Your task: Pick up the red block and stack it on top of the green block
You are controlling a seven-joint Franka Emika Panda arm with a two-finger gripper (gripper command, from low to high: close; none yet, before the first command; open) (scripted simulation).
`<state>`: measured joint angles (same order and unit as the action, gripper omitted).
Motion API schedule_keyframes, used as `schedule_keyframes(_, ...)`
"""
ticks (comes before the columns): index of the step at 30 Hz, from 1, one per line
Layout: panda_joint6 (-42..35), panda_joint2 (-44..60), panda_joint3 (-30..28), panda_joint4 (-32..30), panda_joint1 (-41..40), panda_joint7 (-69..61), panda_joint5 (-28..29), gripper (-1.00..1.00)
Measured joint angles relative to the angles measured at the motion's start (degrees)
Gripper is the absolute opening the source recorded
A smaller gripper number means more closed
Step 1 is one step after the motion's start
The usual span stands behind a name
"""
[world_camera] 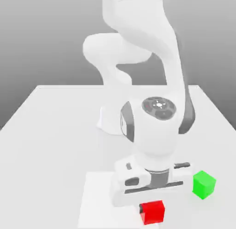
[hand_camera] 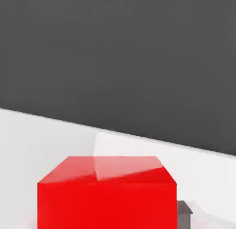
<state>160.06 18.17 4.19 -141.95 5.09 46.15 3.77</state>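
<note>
The red block (world_camera: 153,215) is gripped in the closed hand (world_camera: 152,209); stacking it on the green block (world_camera: 203,184) is left.

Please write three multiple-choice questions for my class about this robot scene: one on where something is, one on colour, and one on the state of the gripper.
1. Where is the green block?
A) Beneath the red block
B) Beyond the red block, toward the exterior view's right
C) On top of the red block

2. What colour is the block at the gripper?
A) Green
B) Blue
C) Red

3. What state is the gripper in?
A) Closed on a block
B) Wide open, well above both blocks
C) Closed on nothing

Key:
1. B: the green block sits apart from the red block, farther right.
2. C: the block at the gripper is plainly red.
3. A: a dark fingertip lies against the red block's side.
</note>
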Motion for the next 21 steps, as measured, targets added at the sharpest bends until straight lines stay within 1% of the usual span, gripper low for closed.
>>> schedule_keyframes(4,-5.7,-7.1,1.8,-1.4,0.3,-1.8,-1.3,-1.0)
schedule_keyframes(9,-8.0,-12.0,8.3,-4.1,5.3,-7.2,-1.3,-1.0)
schedule_keyframes(12,-9.2,-14.8,11.9,-5.7,10.4,-11.1,-2.1,-1.0)
schedule_keyframes(14,-8.1,-14.3,12.5,-6.3,11.7,-12.0,-1.5,-1.0)
schedule_keyframes(18,-1.3,-7.0,10.1,-6.1,13.3,-8.5,3.9,-1.0)
schedule_keyframes(19,-0.2,-5.7,9.5,-6.0,13.8,-7.9,4.8,1.0)
schedule_keyframes(21,-0.2,-5.7,9.5,-6.0,13.8,-7.9,4.8,1.0)
